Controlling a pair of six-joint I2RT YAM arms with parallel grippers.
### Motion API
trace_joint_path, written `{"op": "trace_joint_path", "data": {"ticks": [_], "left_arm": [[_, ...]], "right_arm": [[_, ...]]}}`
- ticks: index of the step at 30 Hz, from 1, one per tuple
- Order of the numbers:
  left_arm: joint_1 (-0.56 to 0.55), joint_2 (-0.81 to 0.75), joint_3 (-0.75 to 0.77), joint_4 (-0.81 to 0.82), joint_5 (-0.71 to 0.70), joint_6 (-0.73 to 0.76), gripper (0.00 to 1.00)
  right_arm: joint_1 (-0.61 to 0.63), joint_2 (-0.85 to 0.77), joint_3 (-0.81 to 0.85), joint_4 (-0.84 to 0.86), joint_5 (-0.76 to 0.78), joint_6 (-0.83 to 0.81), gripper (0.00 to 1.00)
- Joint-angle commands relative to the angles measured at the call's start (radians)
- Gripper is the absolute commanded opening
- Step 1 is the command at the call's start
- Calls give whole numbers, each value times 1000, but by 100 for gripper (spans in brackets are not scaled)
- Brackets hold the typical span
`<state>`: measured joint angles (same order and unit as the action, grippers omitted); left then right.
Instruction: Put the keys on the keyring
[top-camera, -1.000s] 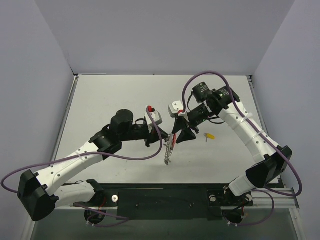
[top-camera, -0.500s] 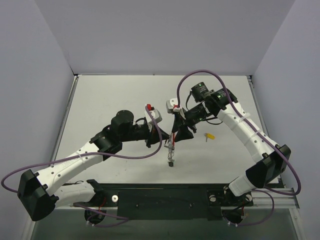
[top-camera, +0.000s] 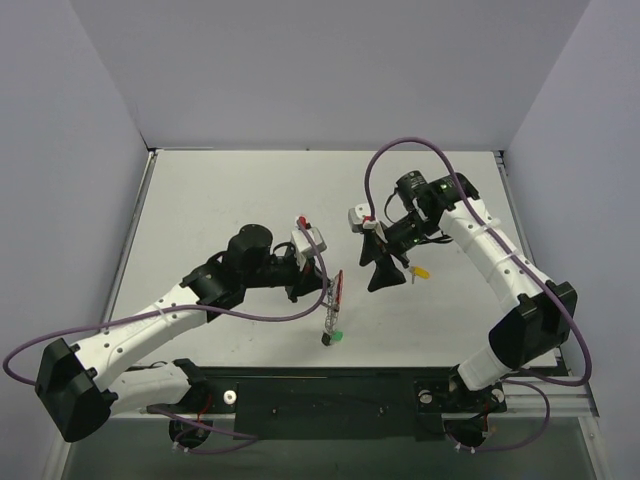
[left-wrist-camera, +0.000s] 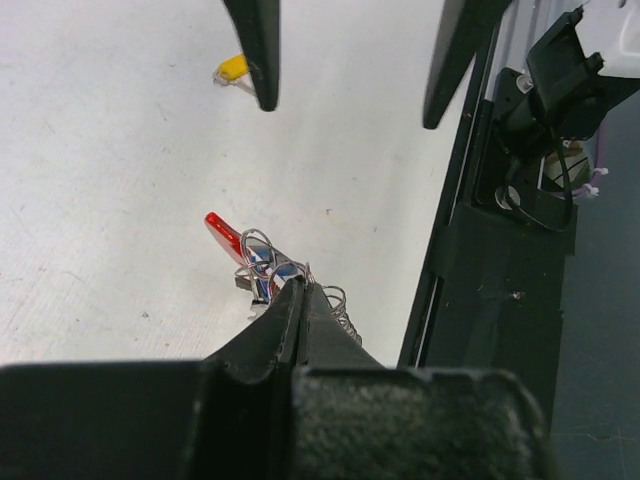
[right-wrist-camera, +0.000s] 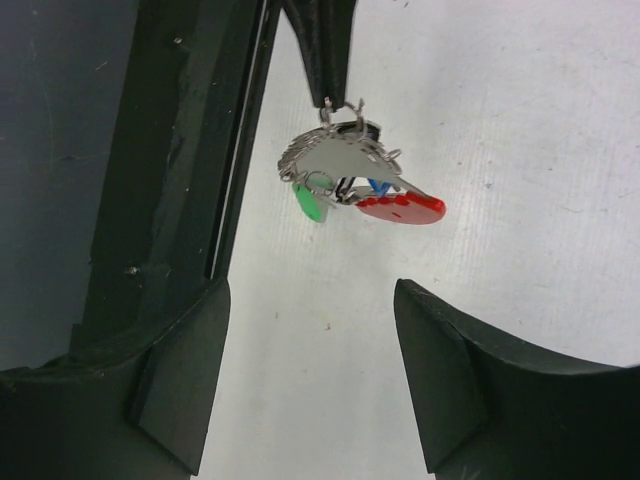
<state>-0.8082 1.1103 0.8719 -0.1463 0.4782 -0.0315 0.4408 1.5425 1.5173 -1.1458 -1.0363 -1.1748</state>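
the keyring (right-wrist-camera: 340, 160), with a red key (right-wrist-camera: 402, 208) and a green key (right-wrist-camera: 307, 203) on it, was pinched in the left tool (left-wrist-camera: 298, 290) over the counter (top-camera: 220, 200). the right tool (right-wrist-camera: 310, 295) was spread, empty. a yellow key (top-camera: 421, 271) was seen on the right.

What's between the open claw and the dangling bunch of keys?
Nothing but bare white table lies between the right gripper and the keyring, as the right wrist view shows.

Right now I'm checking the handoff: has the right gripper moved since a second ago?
Yes. The right gripper pulled away from the keyring, toward the stationary yellow key.
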Motion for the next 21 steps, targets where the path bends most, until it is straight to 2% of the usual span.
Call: {"op": "trace_joint_path", "data": {"ticks": [1,10,16,21], "left_arm": [[24,16,45,7,-56,-25,0],[129,120,88,-39,-133,-172,0],[210,164,70,-35,-205,-211,0],[236,252,120,-56,-271,-238,0]], "right_arm": [[-1,-8,-40,-127,-25,-120,62],[-51,-81,-193,-127,-57,-160,62],[-73,-96,-258,-126,-77,-183,62],[-96,-93,-286,-127,-97,-190,62]]}}
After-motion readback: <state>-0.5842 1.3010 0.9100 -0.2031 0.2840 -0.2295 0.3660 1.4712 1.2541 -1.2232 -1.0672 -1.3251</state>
